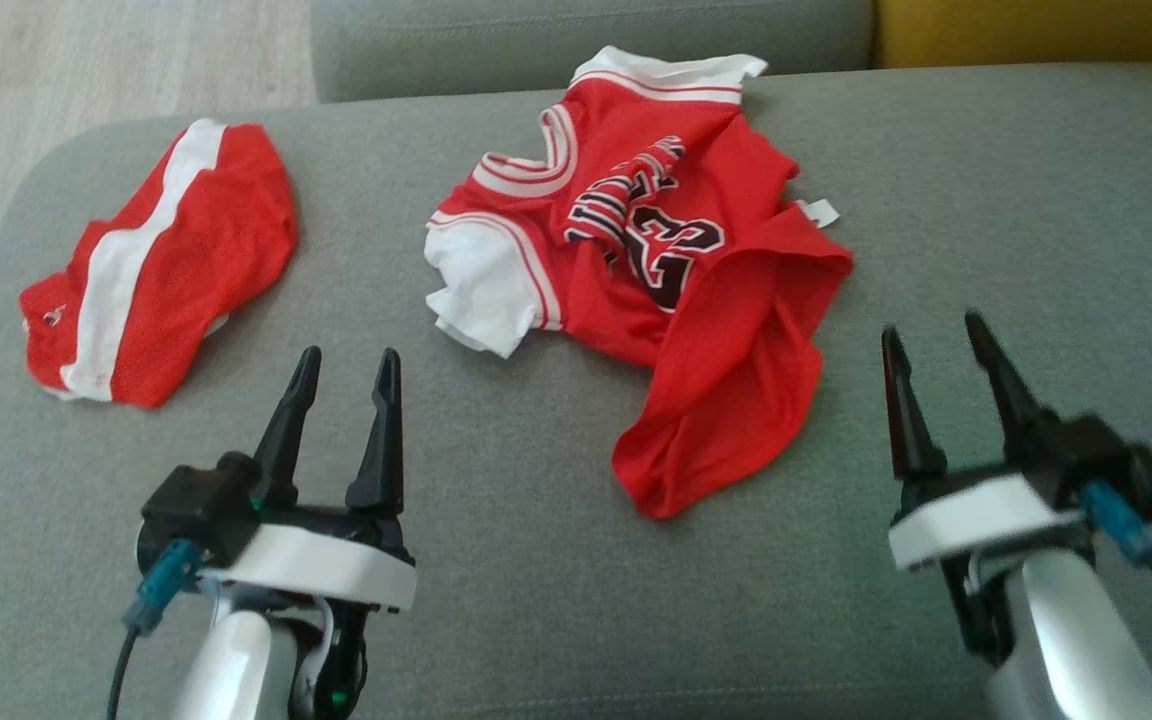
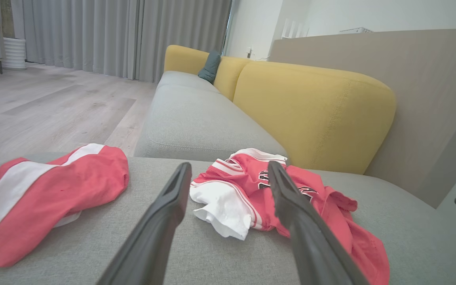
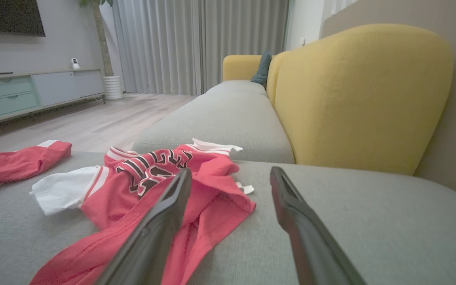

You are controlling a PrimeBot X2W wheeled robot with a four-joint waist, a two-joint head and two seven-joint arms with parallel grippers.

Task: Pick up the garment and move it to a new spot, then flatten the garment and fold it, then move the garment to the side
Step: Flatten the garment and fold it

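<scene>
Red jersey (image 1: 656, 260), white-trimmed, black numerals on the front: lies crumpled near the middle of the grey sofa seat (image 1: 986, 200), one white sleeve spilled toward the robot's left, lower hem bunched and trailing toward the near edge. Not flat, not folded, not held. Red shorts (image 1: 161, 270) with white stripe: rest well apart on the left end of the same seat, loosely doubled over; probably not the piece in hand, though uncertain from the task wording. Left gripper (image 1: 351, 352): hovers over bare cushion between shorts and jersey, fingers spread wide, nothing between them, touching no cloth. Right gripper (image 1: 933, 326): hovers just right of the trailing hem, fingers likewise spread wide, empty. Yellow backrest (image 2: 311, 114): stands behind the seat. Step in hand, by judgement: the first, the pick-up, not yet begun; moving, flattening, folding and setting aside all outstanding. Next move, by judgement: calls for lowering one or both grippers onto an edge of the jersey, white sleeve nearest the left, hem nearest the right, pinching the cloth firmly, then lifting free of the cushion before carrying over to open seat.
</scene>
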